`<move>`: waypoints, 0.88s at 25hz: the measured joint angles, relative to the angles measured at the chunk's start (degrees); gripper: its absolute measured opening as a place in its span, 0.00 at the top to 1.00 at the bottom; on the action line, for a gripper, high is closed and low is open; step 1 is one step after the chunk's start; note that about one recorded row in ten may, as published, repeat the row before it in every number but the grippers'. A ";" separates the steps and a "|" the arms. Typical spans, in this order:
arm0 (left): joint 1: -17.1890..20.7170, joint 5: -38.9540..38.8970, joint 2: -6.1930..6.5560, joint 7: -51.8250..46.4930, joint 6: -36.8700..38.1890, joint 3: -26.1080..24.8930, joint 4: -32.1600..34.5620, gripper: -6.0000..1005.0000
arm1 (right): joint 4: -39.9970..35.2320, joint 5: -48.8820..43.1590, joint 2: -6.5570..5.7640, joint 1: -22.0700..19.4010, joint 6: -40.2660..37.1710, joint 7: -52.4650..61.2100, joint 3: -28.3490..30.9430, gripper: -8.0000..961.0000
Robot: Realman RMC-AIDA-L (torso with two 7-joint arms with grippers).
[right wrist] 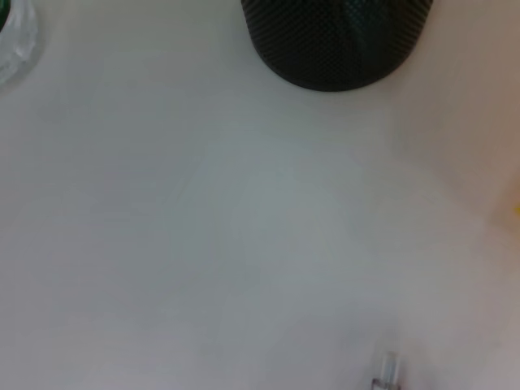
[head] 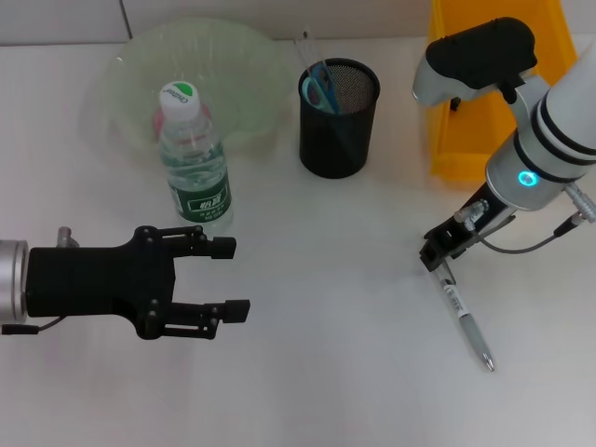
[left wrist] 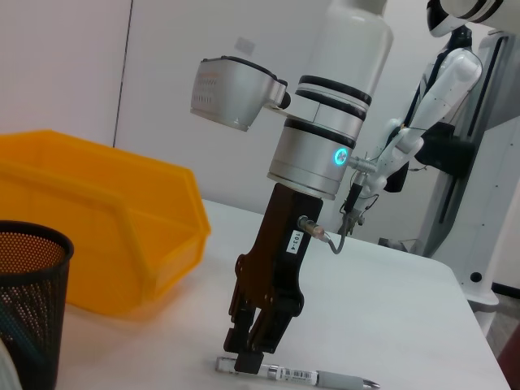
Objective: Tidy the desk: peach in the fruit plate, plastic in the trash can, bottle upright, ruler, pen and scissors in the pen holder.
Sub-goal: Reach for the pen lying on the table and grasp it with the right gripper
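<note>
Right gripper (head: 436, 262) is lowered over the top end of the pen (head: 466, 319), fingers part open around it, not yet pinching; pen lies flat on desk at 4 o'clock from pen holder (head: 338, 118). Left gripper (head: 226, 277) spread, idle at 6 o'clock from upright bottle (head: 193, 155).

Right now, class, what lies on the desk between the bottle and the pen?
Nothing: in the head view, only bare desk separates the bottle from the pen.
</note>
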 joint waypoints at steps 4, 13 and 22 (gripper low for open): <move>0.06 0.04 0.00 0.00 -0.08 0.00 0.00 0.20 | 0.09 0.09 0.07 0.00 0.36 0.00 0.03 0.65; 0.09 0.11 -0.08 0.00 -0.21 0.00 0.00 0.20 | 0.36 0.04 0.09 0.06 0.26 0.01 -0.03 0.65; 0.23 0.15 -0.09 0.16 -0.40 0.00 0.00 0.20 | 1.93 0.09 0.09 0.70 0.60 0.01 -1.08 0.70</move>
